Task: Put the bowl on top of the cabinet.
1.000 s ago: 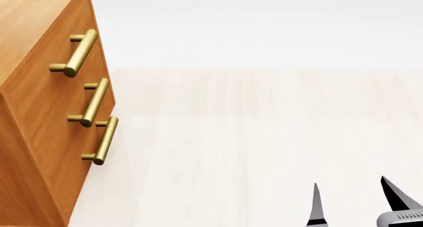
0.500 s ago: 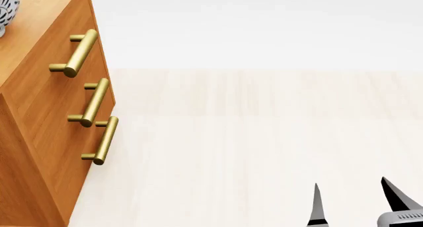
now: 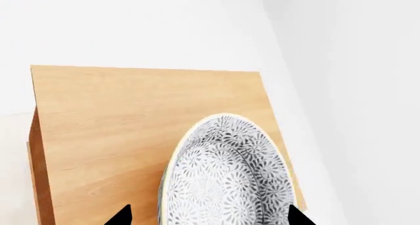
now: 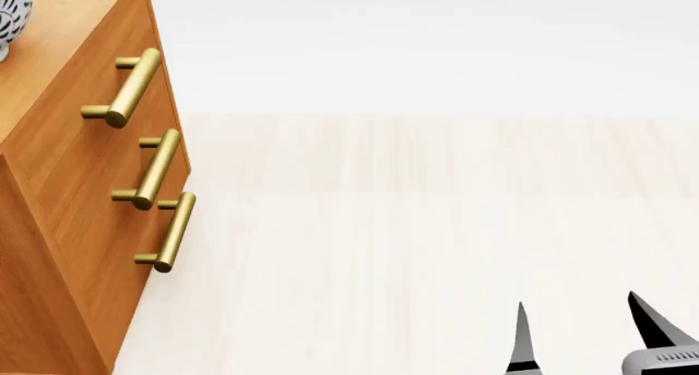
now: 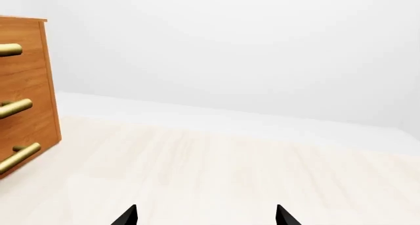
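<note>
Bowl [image 3: 226, 173] over the cabinet [image 3: 131, 117] top, between spread left gripper [image 3: 206, 216] tips — grip unclear; lower level, away from edges; right gripper [image 4: 584, 334] open, empty.

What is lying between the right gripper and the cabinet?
Nothing: in the head view, only bare pale tabletop stretches from the right gripper to the cabinet. The right wrist view shows the same bare stretch.

Cabinet [image 4: 77, 187] stands on pale tabletop [image 4: 437, 244]; bowl [image 3: 223, 176] apparently on cabinet top.
</note>
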Available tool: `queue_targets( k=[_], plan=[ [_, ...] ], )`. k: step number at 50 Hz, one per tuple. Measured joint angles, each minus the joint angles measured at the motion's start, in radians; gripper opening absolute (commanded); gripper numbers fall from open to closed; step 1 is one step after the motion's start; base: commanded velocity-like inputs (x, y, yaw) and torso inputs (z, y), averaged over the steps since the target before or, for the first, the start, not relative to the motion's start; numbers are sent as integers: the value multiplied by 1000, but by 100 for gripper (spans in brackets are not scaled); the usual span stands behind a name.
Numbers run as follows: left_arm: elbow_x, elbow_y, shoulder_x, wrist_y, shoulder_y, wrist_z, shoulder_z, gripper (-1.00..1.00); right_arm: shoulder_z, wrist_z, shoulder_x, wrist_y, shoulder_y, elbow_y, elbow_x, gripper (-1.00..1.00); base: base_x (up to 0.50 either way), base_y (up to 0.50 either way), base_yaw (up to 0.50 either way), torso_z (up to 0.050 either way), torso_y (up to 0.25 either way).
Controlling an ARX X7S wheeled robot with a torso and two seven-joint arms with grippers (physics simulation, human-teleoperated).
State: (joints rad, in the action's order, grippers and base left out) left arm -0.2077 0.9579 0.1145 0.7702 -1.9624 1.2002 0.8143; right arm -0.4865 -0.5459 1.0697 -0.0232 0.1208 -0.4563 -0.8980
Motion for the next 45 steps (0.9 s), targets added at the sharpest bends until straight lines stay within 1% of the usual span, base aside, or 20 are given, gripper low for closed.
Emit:
queue_targets(
  k=[13,22,32,45],
  plan=[
    [6,-147,-47,119,-29,-17,-80,100,1,-1,0,8,6,-7,-1,100,0,0,0,0,0],
    [-17,-244,-80,200,-53,-29,-150,100,2,1,-1,5,4,-4,0,100,0,0,0,0,0],
    [-129,-350,-99,276,-48,-6,-267,100,3,5,-6,0,0,4,2,100,0,0,0,0,0],
    [-321,-475,-105,349,-23,49,-423,100,3,12,-12,-11,-7,14,6,100,0,0,0,0,0]
  ],
)
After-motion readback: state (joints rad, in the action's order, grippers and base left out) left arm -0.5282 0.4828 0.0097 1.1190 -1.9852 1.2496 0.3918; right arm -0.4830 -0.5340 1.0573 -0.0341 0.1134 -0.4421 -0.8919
